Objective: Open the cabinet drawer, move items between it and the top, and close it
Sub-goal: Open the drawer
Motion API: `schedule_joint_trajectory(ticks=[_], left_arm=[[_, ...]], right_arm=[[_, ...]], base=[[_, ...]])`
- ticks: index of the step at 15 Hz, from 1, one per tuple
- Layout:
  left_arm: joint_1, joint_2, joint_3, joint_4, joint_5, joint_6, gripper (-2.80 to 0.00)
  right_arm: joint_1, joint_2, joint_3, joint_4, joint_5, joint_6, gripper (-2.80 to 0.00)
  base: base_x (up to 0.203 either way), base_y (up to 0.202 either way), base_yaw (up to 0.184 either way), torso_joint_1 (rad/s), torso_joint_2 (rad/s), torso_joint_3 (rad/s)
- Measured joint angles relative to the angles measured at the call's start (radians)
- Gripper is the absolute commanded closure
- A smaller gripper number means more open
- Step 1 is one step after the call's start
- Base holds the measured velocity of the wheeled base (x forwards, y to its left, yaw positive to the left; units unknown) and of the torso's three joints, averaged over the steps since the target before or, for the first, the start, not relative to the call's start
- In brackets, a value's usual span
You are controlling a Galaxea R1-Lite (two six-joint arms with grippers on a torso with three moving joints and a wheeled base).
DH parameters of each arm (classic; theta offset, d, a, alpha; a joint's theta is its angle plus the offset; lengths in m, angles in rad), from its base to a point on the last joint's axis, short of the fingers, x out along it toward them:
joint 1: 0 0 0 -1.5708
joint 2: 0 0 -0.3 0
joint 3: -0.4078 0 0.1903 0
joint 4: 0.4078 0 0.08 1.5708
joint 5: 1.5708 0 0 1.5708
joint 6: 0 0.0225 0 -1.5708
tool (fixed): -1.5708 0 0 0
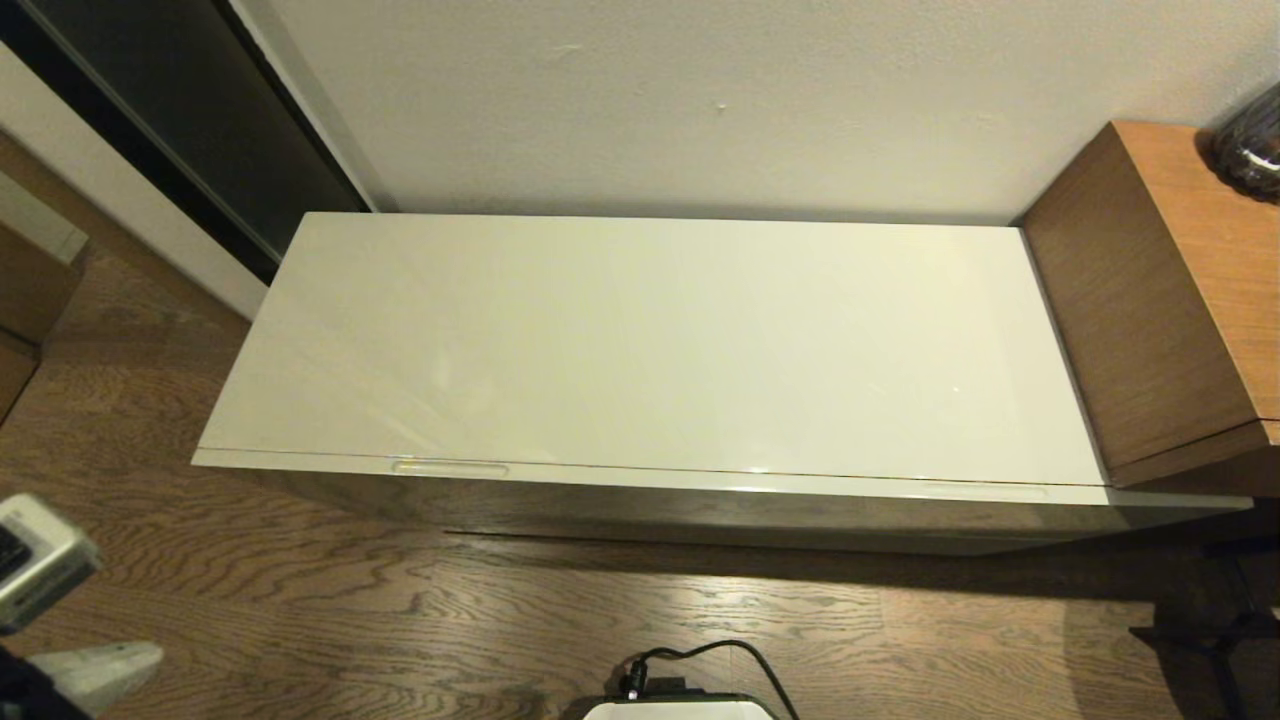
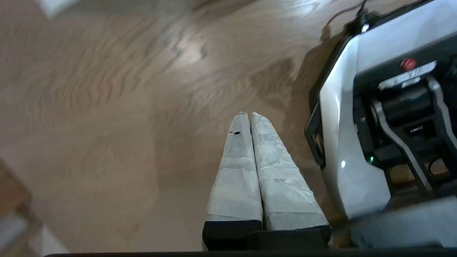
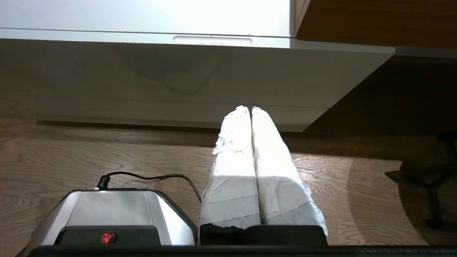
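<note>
Left wrist view is showing the left gripper [image 2: 250, 114] with its two white-wrapped fingers [image 2: 235, 171] pressing flat against each other, clenched on nothing, and pointing down at blurred wooden floor [image 2: 107, 107] beside the robot's grey base [image 2: 342, 142]. In the head view only a pale part of that arm [image 1: 40, 560] is showing, well in front of the cabinet and off its left end.

The right gripper [image 3: 250, 109] is likewise sitting clenched and empty, its fingers [image 3: 275, 171] meeting along their whole length. It is hanging over the floor in front of the cabinet, apart from it, with the tips lining up against the lower edge of the cabinet's front.

The cabinet drawer [image 3: 178, 71] is sitting fully pushed in, its glossy cream face flush under the top [image 1: 650, 340]. One oblong recess [image 3: 212, 39] is lying along the face's upper edge, above the right gripper; another [image 1: 450, 468] is sitting toward the cabinet's left end.

The top is running long and wide against a pale wall [image 1: 700, 100]. A taller brown wooden unit [image 1: 1170, 300] is standing against the cabinet's right end, with a dark glass object [image 1: 1250, 150] resting on it. A dark sliding panel [image 1: 180, 110] is standing behind the cabinet's left end. A black cable [image 1: 720, 655] is curling off the robot's base in front of the cabinet.
</note>
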Motion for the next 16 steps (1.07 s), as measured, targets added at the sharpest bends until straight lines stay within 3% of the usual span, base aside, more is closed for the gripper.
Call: schedule_joint_trajectory(ticks=[3, 9, 12, 16], left_arm=[[-0.026, 0.097, -0.008, -0.052, -0.008, 0.026, 0.00], [-0.136, 0.309, -0.099, -0.121, 0.005, 0.146, 0.00], [-0.169, 0.388, -0.156, -0.148, 0.045, 0.188, 0.00], [-0.184, 0.479, -0.188, -0.264, 0.117, 0.230, 0.00]], right_arm=[[0.000, 0.000, 0.000, 0.000, 0.001, 0.000, 0.00], [0.000, 0.000, 0.000, 0.000, 0.002, 0.000, 0.00], [0.000, 0.000, 0.000, 0.000, 0.000, 0.000, 0.00], [0.000, 0.000, 0.000, 0.000, 0.001, -0.001, 0.00]], base=[[0.000, 0.000, 0.000, 0.000, 0.00, 0.000], [0.000, 0.000, 0.000, 0.000, 0.00, 0.000], [0.000, 0.000, 0.000, 0.000, 0.00, 0.000], [0.000, 0.000, 0.000, 0.000, 0.00, 0.000]])
